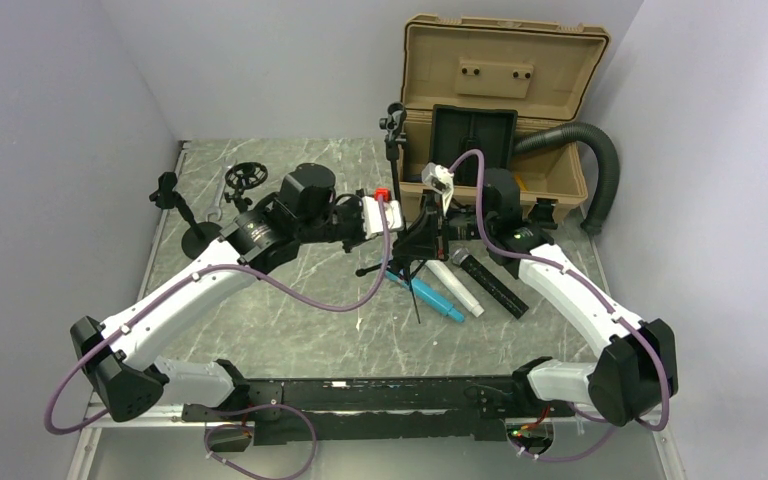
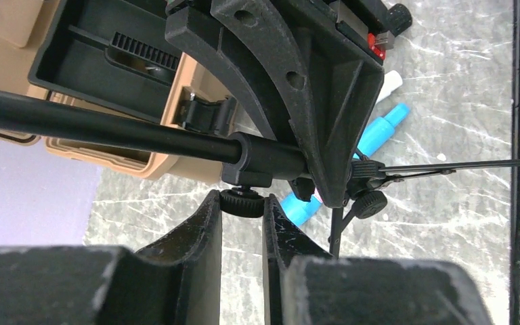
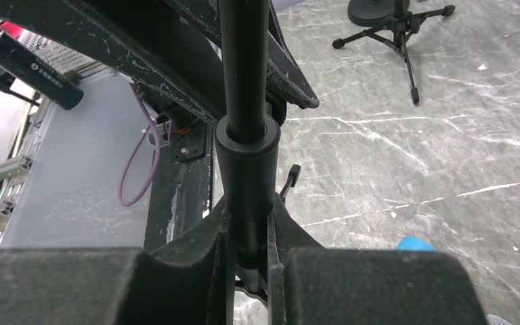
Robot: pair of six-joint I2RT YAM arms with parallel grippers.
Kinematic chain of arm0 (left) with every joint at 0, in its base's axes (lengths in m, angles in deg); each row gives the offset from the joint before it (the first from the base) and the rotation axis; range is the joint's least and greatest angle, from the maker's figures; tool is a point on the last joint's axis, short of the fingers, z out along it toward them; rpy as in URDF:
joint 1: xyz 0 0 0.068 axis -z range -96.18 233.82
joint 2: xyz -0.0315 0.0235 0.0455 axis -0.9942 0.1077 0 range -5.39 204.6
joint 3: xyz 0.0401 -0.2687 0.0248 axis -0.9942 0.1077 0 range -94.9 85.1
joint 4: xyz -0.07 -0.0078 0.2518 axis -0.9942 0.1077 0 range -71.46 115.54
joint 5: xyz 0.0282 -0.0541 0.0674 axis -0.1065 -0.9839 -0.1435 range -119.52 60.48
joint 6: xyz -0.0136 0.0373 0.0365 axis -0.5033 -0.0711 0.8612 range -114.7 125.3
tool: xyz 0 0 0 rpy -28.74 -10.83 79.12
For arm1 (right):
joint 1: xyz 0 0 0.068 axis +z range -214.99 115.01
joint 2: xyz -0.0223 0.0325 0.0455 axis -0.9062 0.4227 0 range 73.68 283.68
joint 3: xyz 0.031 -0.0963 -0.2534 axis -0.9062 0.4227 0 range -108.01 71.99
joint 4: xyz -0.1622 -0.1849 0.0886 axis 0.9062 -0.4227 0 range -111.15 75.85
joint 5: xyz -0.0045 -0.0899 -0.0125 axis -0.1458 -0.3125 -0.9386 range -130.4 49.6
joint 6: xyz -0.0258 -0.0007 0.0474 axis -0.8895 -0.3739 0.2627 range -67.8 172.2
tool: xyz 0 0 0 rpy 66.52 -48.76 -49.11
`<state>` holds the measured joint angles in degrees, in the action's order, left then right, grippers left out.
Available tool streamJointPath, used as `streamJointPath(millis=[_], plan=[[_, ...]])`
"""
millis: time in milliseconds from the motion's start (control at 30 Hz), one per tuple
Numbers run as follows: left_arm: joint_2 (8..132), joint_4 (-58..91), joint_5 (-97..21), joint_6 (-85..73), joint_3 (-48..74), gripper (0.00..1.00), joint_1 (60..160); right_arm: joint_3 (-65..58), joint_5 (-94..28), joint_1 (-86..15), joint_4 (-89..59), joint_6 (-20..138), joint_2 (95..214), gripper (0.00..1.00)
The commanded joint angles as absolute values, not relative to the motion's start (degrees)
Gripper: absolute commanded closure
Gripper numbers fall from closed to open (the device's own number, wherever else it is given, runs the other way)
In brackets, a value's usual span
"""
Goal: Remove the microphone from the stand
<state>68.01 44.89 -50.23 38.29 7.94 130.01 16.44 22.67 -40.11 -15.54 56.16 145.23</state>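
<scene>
One grey marbled table (image 1: 290, 345) | pale walls (image 1: 60, 100) | open tan case (image 1: 505, 55) | stand (image 1: 393, 122) central

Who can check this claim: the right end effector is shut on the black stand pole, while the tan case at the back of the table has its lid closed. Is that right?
Not quite. The lid of the tan case is open and stands upright, as the top external view shows. The rest holds: the right end effector is shut on the black stand pole.
</scene>
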Motion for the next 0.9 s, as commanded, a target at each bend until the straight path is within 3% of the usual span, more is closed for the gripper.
streamJointPath(millis=[0, 200, 467, 867], plan=[[67.22, 46.34, -59.75, 34.75, 5.25, 1.00, 130.10, 16.00, 23.07, -40.35, -11.37, 54.12, 142.37, 1.00], [67.08, 45.98, -74.59, 25.02, 5.93, 1.00, 128.02, 16.27, 18.33, -40.67, -13.73, 50.37, 139.38, 1.00], [66.02, 37.00, -85.31, 10.70, 9.30, 1.00, 123.55, 14.69, 13.67, -42.41, -19.10, 45.41, 136.47, 1.00], [70.48, 2.04, -105.56, -31.01, 17.46, 1.00, 119.84, 14.29, 10.25, -42.41, -22.11, 39.32, 135.97, 1.00]])
